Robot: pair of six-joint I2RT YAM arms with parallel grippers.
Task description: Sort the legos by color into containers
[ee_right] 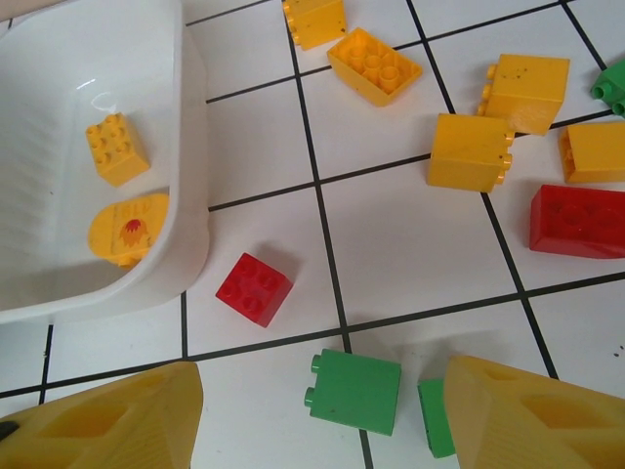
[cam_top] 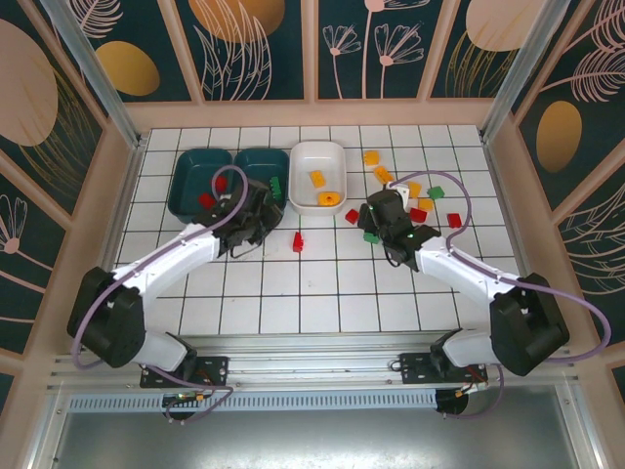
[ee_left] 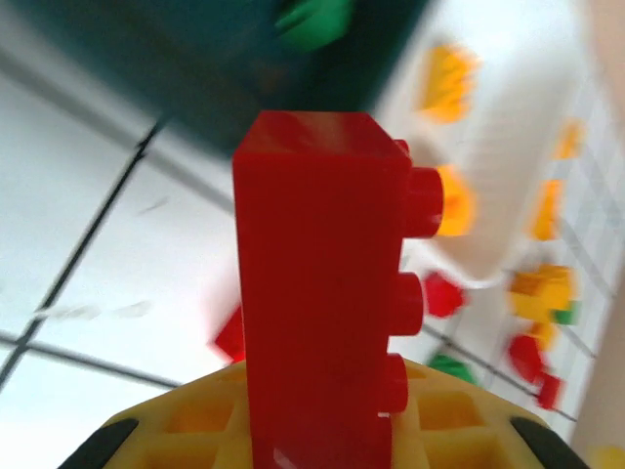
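My left gripper (cam_top: 252, 221) hangs just in front of the two dark teal containers (cam_top: 202, 166) (cam_top: 256, 159), shut on a tall red lego (ee_left: 322, 293) standing upright between its yellow fingers (ee_left: 459, 420). The left teal tray holds two red legos (cam_top: 206, 199); the other holds a green one (cam_top: 277, 184). My right gripper (ee_right: 322, 420) is open over a green lego (ee_right: 356, 391), which lies between its fingers. A second green piece (ee_right: 433, 415) is half hidden by the right finger. The white container (ee_right: 190, 244) holds two orange-yellow legos (ee_right: 117, 149) (ee_right: 127, 227).
A small red lego (ee_right: 254, 288) lies beside the white tray. Another red one (cam_top: 298, 241) rests on the tiles between the arms. Several orange-yellow legos (ee_right: 469, 151), two red bricks (ee_right: 578, 220) and a green one (ee_right: 613, 86) are scattered to the right.
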